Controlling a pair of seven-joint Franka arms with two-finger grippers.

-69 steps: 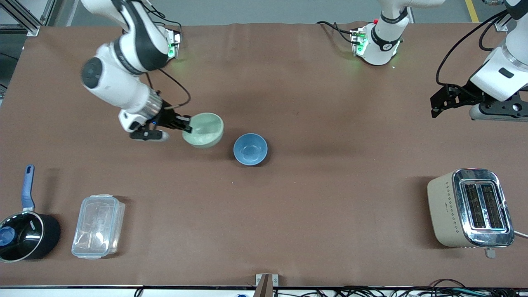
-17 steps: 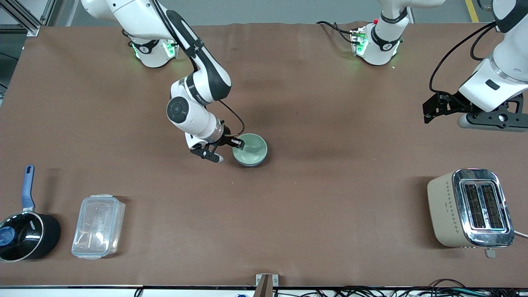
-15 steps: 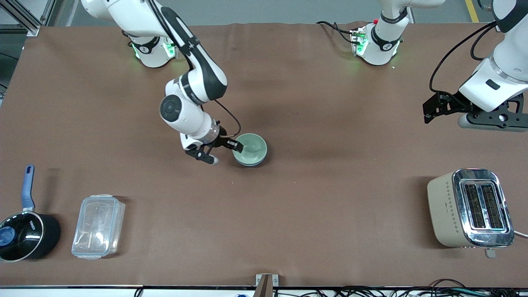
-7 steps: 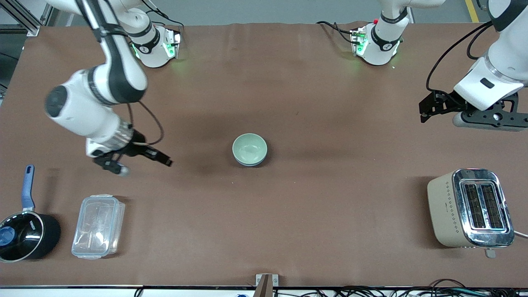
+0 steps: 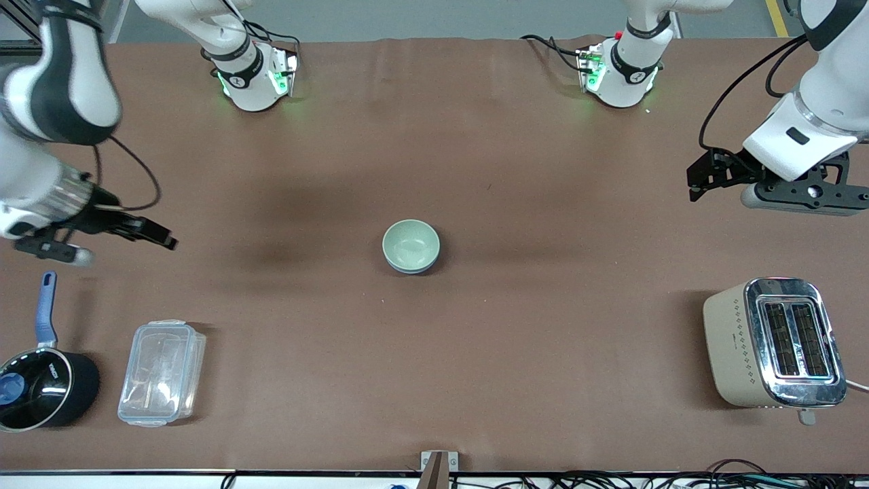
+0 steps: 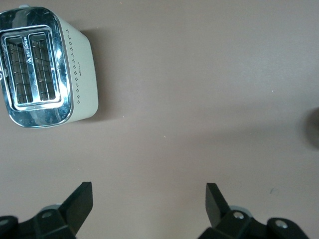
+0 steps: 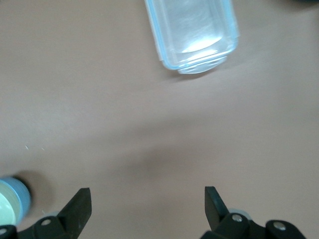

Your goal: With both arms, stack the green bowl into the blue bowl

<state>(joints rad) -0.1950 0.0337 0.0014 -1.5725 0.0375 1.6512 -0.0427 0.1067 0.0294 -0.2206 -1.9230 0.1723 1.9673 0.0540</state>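
The green bowl (image 5: 410, 244) sits nested inside the blue bowl (image 5: 419, 268) at the middle of the counter (image 5: 475, 170), well apart from every edge. Only a thin sliver of the blue bowl's rim and wall shows under the green one, on the side nearer the front camera; the rest of it is hidden. In the right wrist view the stacked pair is cut off at the picture's border, a slice of green (image 7: 6, 209) within a blue rim (image 7: 19, 191).

The right hand (image 5: 159, 239) hangs over the counter near the edge at the right arm's end. Its fingers are spread wide and hold nothing, as the right wrist view (image 7: 147, 204) shows. Much of that arm runs out of the front view.

The left hand (image 5: 699, 178) hangs over the counter near the edge at the left arm's end, its fingers likewise spread wide and empty (image 6: 148, 201). This arm waits.

A beige toaster (image 5: 774, 343) stands near the corner at the left arm's end, close to the front edge. A clear plastic box (image 5: 161, 372) lies near the front edge toward the right arm's end, and beside it, at the corner, stands a black saucepan (image 5: 41, 387) with a blue handle, partly cut off by the front view's border. What is inside the box cannot be made out.
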